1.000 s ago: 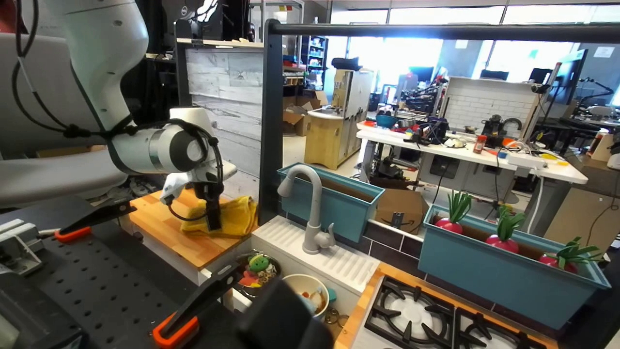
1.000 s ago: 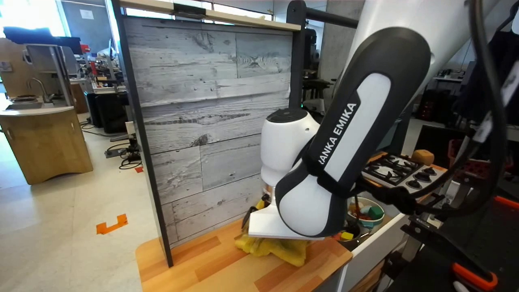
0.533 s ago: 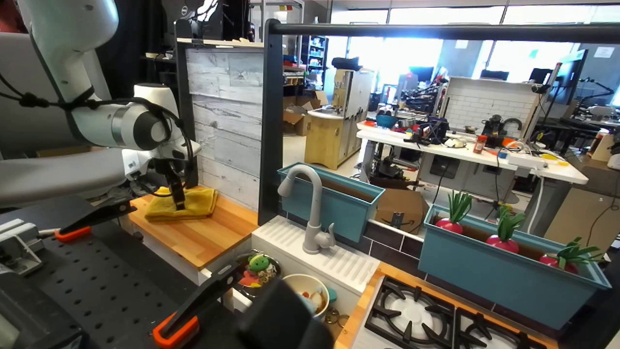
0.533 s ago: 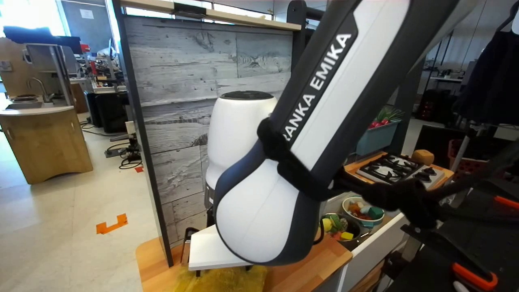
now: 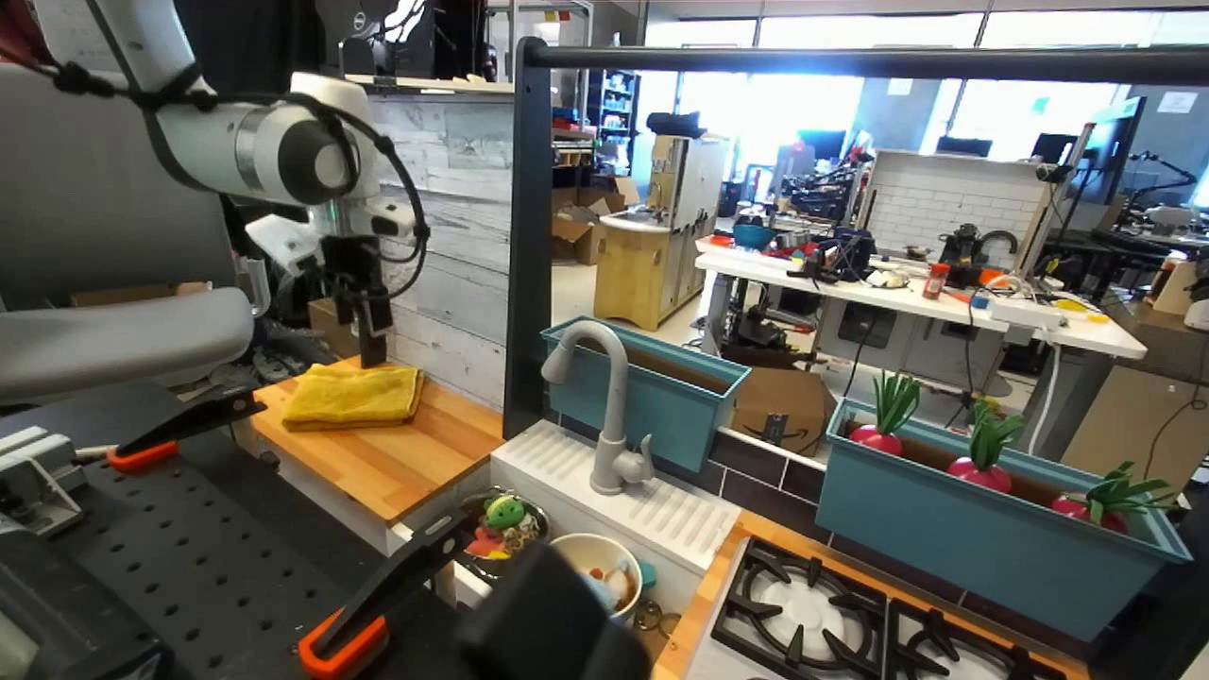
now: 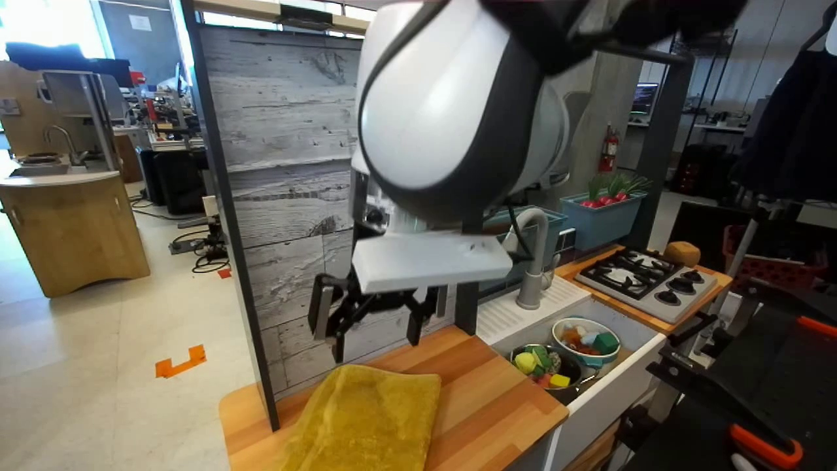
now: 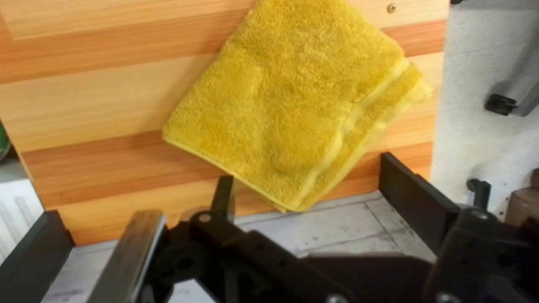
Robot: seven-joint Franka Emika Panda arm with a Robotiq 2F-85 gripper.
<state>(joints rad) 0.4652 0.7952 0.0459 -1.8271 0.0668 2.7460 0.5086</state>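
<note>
A folded yellow towel lies flat on the wooden countertop (image 5: 444, 449). The towel (image 5: 351, 397) shows in both exterior views (image 6: 366, 418), and in the wrist view (image 7: 294, 84) its near corner points between the fingers. My gripper (image 6: 376, 348) is open and empty, raised above the countertop near the towel's edge on the panel side. In the wrist view the gripper (image 7: 305, 170) has its black fingers wide apart, with nothing between the pads. It also shows in an exterior view (image 5: 373, 354) just behind the towel.
A grey plank panel (image 6: 281, 196) stands upright close behind my gripper, with a black post (image 5: 531, 236) at its end. Beside the countertop are a faucet (image 5: 614, 406), a pot of toy food (image 6: 546, 366), a white bowl (image 6: 585, 325) and a stove (image 6: 644, 278).
The towel moved along the countertop away from the sink with my gripper at it. My gripper then rose off the towel, toward the panel, and the towel stays lying there.
</note>
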